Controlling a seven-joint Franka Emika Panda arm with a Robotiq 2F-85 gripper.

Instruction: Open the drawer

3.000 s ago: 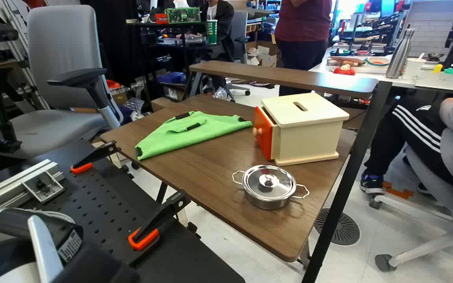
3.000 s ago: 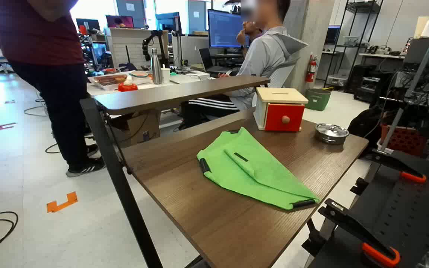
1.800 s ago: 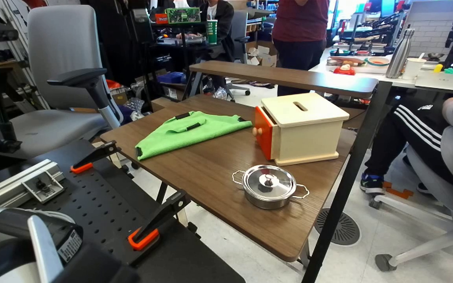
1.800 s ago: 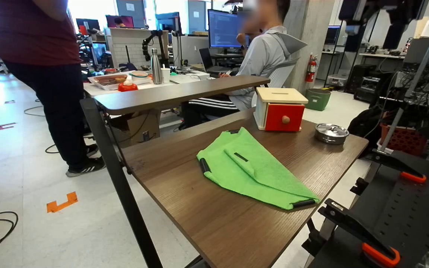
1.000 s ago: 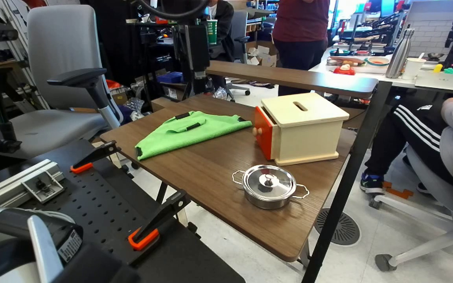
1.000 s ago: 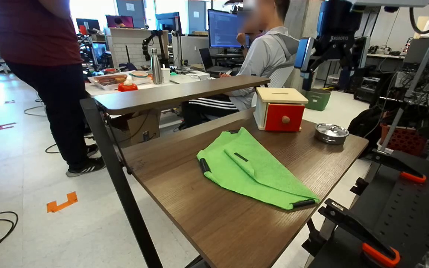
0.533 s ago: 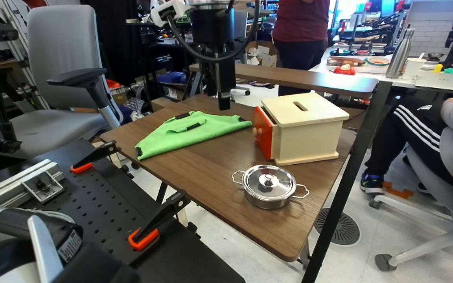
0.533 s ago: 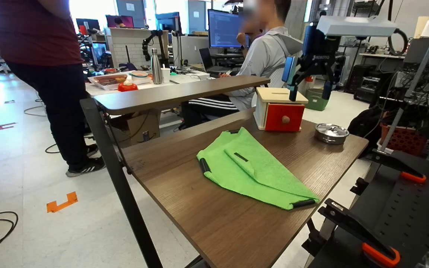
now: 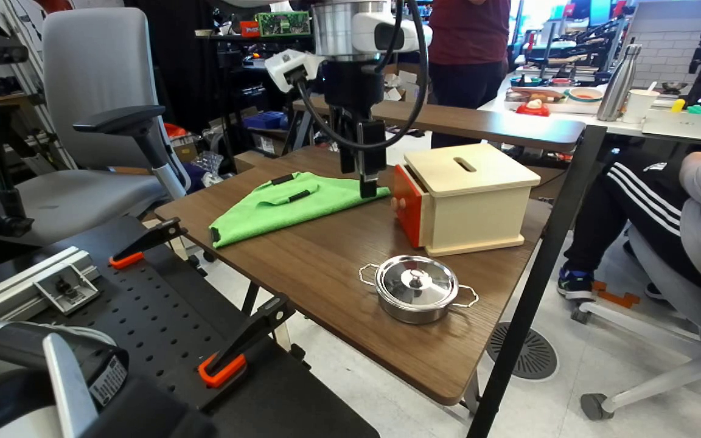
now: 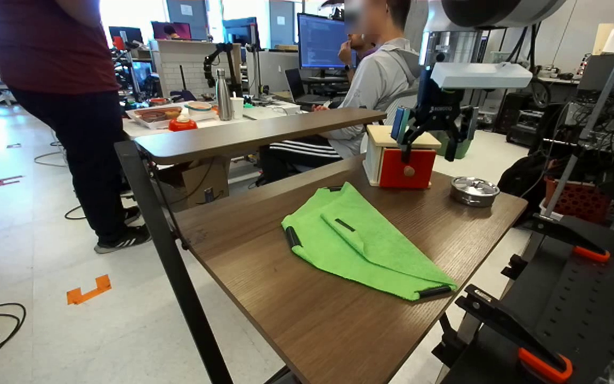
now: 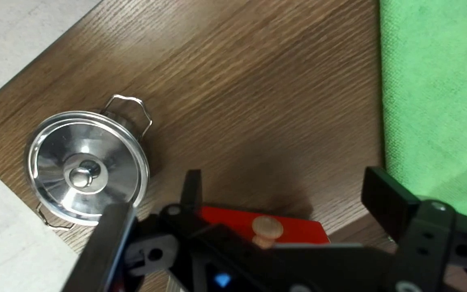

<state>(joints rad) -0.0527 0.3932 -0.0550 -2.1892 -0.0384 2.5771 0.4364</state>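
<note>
Drawer, orange-red with a round wooden knob, is set in one side of the pale wooden box. We see the drawer front standing slightly out from the box, pale side wall showing behind it.

Just off the drawer side of the box hangs the gripper, pointing down, its two fingers spread well apart. In an exterior view we note a gap between them and the drawer; in the wrist view the knob shows between them.

Near the box, to the right as we face the drawer: a steel pot, lidded, two wire handles. Out from the box's drawer side: a folded green cloth, black patches along its edges. Box, pot and cloth rest on a brown table. On the side of the box away from the pot runs a raised wooden shelf.

Well apart from the box we log a black perforated bench with two black-and-orange clamps. Behind the box a person in grey sits; past the shelf another person in dark red stands.
</note>
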